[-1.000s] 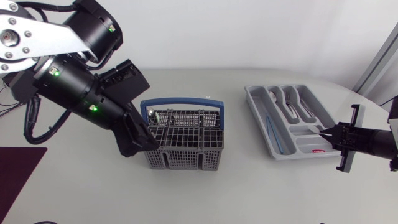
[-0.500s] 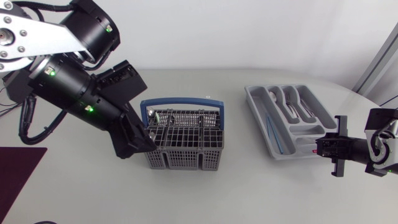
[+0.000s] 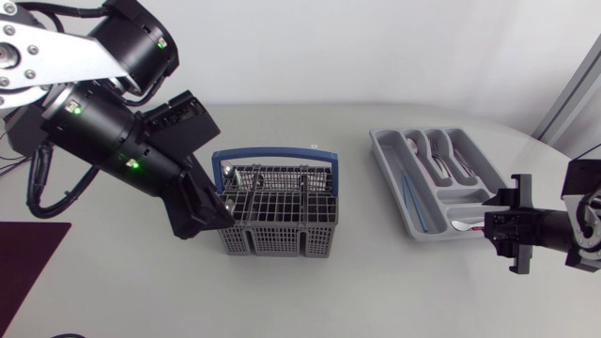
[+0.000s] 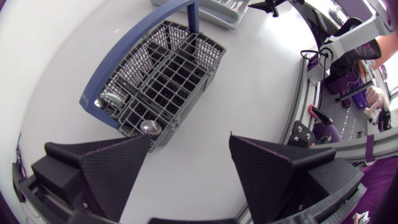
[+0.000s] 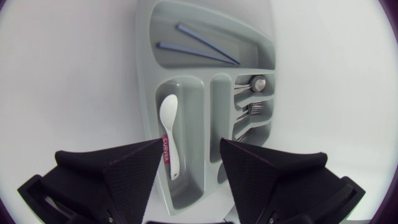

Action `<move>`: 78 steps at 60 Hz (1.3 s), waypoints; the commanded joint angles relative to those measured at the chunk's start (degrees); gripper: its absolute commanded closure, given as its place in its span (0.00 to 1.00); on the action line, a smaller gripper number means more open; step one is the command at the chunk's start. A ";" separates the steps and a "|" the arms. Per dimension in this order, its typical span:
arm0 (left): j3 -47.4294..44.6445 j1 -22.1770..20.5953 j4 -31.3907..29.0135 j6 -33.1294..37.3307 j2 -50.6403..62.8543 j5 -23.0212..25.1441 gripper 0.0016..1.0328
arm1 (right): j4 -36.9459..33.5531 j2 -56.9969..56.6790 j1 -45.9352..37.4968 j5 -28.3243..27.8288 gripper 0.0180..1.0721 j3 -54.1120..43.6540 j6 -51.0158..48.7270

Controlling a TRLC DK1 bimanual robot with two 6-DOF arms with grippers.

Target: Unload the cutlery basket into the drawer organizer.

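The grey cutlery basket [image 3: 278, 208] with a blue handle stands mid-table and holds some metal cutlery [image 4: 149, 127]. My left gripper [image 3: 208, 214] hangs open at its left front corner, nothing between its fingers [image 4: 112, 168]. The grey drawer organizer [image 3: 387, 155] lies to the right. In it are metal forks and spoons [image 5: 252, 99], two blue sticks [image 5: 199, 43] and a white spoon [image 5: 169, 134] in the short near compartment. My right gripper [image 5: 189, 171] is open just above that spoon's handle end, at the organizer's near end [image 3: 486, 228].
A dark purple mat [image 3: 23, 258] lies at the table's front left corner. Bare tabletop lies between basket and organizer.
My right gripper has opened and let go of the white spoon, which now lies in the organizer. That arm shifted slightly toward the table's front. The left arm barely moved.
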 commanded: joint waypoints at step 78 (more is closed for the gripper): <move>-16.62 14.11 6.79 8.84 -4.91 5.11 0.06 | -46.20 12.30 61.25 -13.95 0.12 44.64 94.52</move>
